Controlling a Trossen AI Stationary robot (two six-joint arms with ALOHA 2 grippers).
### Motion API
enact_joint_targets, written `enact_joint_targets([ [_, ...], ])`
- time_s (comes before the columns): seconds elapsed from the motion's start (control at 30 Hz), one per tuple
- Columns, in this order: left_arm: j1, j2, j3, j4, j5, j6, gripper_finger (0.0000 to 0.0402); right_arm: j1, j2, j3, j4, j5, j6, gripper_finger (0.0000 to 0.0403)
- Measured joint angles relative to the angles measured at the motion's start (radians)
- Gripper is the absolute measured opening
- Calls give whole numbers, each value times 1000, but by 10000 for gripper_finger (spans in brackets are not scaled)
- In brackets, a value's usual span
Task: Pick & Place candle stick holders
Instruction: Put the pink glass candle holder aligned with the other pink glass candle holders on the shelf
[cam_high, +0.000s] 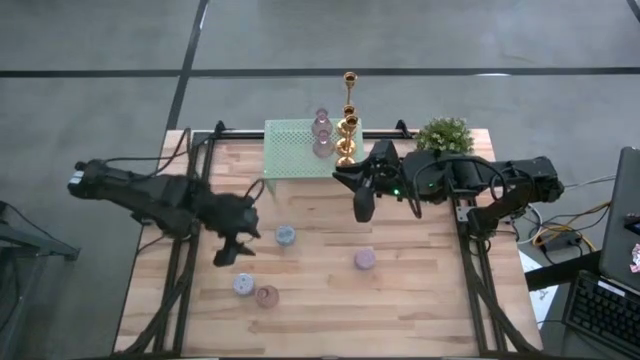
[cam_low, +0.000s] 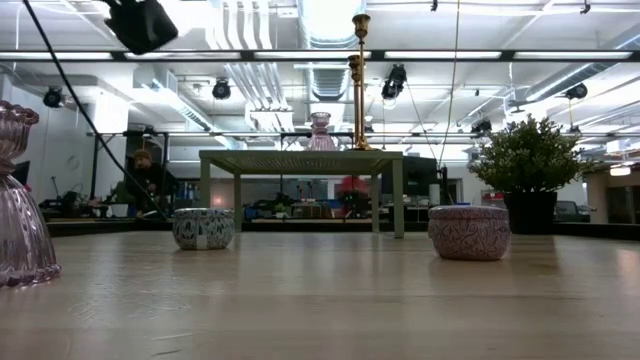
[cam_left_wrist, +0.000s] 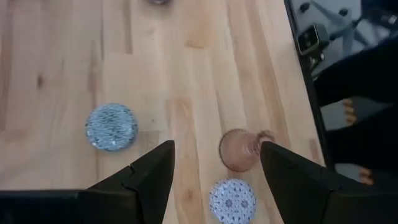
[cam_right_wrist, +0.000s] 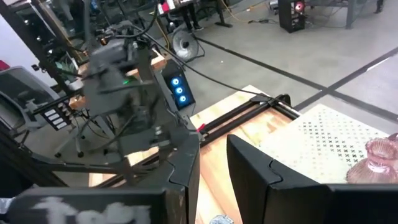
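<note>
Two gold candlesticks (cam_high: 348, 125) (cam_low: 358, 90) and two pink glass holders (cam_high: 322, 132) stand on the pale green mesh rack (cam_high: 296, 150). On the table stand a blue squat holder (cam_high: 285, 236) (cam_left_wrist: 112, 126), a mauve one (cam_high: 364, 259) (cam_low: 468, 232), a pale blue one (cam_high: 244, 284) (cam_left_wrist: 231, 200) and a pink glass one (cam_high: 267, 296) (cam_left_wrist: 239, 149). My left gripper (cam_high: 232, 250) (cam_left_wrist: 214, 165) is open and empty, above the table near the pink glass one. My right gripper (cam_high: 362, 200) (cam_right_wrist: 214, 168) is nearly closed and empty, in front of the rack's right end.
A bushy potted plant (cam_high: 444, 135) (cam_low: 530, 165) stands at the far right, beside the right arm. The rack (cam_low: 300, 160) stands on four legs at the table's far edge. Bare wood (cam_high: 420, 300) lies at the near right. A person sits in the room beyond (cam_low: 145, 175).
</note>
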Motion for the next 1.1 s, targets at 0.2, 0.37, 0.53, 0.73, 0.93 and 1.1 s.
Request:
enact_joint_targets([
  [0.2, -206, 22, 0, 11, -244, -64, 241, 22, 0, 0, -16, -6, -32, 80],
  [0.37, -365, 101, 1, 98, -351, -135, 241, 21, 0, -3, -38, -6, -49, 84],
  [0.53, -456, 229, 35, 110, -356, -267, 239, 23, 0, -10, -86, -11, -43, 76],
  [0.73, -508, 375, 99, 109, -351, -314, 219, 22, 0, -27, -114, -12, 11, 64],
  [0.93, -521, 465, 100, 103, -331, -334, 196, 22, 0, -50, -98, -11, 90, 59],
  [1.1, -522, 524, 99, 95, -294, -339, 193, 22, 12, -58, -95, -11, 141, 61],
])
